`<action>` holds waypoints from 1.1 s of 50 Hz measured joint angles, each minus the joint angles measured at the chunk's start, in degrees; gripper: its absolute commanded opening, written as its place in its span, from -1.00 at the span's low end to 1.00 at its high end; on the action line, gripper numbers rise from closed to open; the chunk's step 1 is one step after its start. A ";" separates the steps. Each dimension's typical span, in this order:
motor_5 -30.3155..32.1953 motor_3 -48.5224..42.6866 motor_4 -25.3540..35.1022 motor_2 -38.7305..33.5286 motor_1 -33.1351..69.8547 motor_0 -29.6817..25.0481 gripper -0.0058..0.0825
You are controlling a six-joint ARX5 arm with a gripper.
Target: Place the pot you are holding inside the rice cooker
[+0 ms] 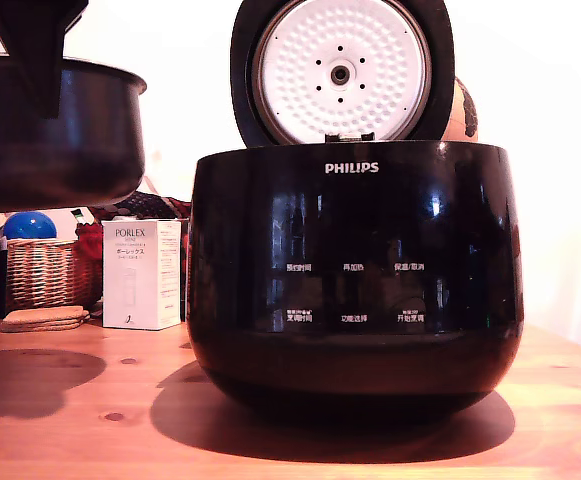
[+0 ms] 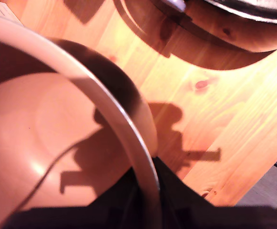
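Note:
The pot (image 1: 60, 150) is matte black with a thin flared rim. It hangs in the air at the exterior view's upper left, well above the table and to the left of the rice cooker (image 1: 355, 280). My gripper (image 1: 45, 60) comes down from above and is shut on the pot's rim. The wrist view shows the dark fingers (image 2: 176, 205) clamped across the rim, with the pot's inside (image 2: 43, 133) lit warm beside them. The glossy black cooker stands on the table with its lid (image 1: 340, 70) upright and open, its dimpled white plate facing the camera. A strip of the cooker (image 2: 252, 7) shows in the wrist view.
The wooden table (image 1: 70, 400) carries a white PORLEX box (image 1: 142, 273), a wicker basket (image 1: 40, 272) with a blue ball (image 1: 30, 225) behind it, and cork coasters (image 1: 42, 318), all behind and below the pot. A brown object (image 1: 463, 110) sits behind the lid.

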 measured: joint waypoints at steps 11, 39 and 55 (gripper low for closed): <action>0.02 0.00 0.00 0.00 0.00 0.00 -0.92; -1.49 -0.13 0.00 0.20 0.00 -1.99 -0.92; -2.78 -0.15 2.60 6.62 0.00 -8.04 -0.92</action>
